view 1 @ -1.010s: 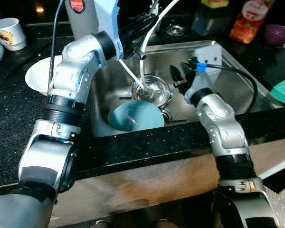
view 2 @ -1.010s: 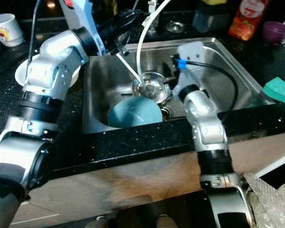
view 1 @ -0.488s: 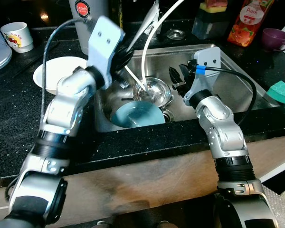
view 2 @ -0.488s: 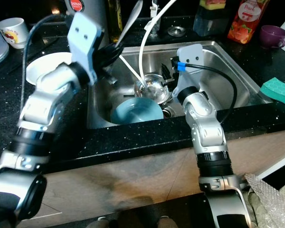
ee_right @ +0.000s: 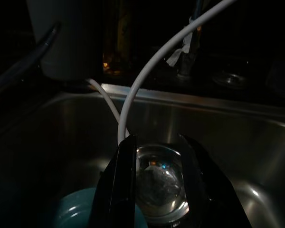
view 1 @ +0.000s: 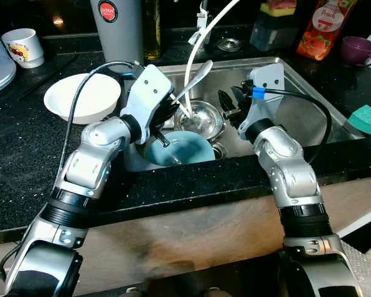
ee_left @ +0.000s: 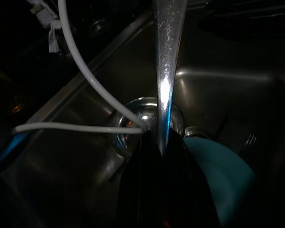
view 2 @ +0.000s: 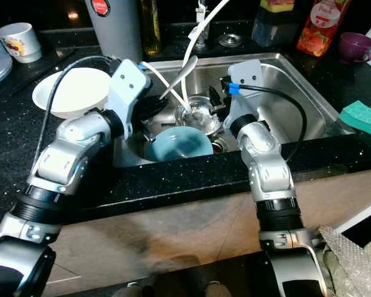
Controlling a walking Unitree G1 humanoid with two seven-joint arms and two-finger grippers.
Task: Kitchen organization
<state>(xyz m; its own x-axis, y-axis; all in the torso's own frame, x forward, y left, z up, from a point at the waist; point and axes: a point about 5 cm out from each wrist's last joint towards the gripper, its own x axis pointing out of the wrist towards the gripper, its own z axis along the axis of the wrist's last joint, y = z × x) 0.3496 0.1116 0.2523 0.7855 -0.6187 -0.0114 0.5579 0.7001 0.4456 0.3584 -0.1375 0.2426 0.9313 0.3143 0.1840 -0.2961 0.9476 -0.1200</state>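
The step in hand looks like putting dishes and cutlery into the sink (view 1: 309, 105). The left claw (view 1: 171, 106) is pinched on the handle of a metal spoon (view 1: 195, 75), held over the sink's near left corner with the handle's end pointing up toward the white hose (view 1: 198, 43). Below it lie a blue bowl (view 1: 176, 148) and, just behind, a small steel bowl (view 1: 201, 117) into which the hose runs. The right claw (view 1: 232, 102) hovers above the steel bowl, its fingers spread with nothing between them; in the dark right wrist view they frame that bowl.

Next, I judge, the spoon needs a resting place, probably down in the sink, though that is a guess. Lowering it calls for care: the hose crosses close beside the spoon. To the left the desk offers open room; the sink's front rim is close under both forearms.
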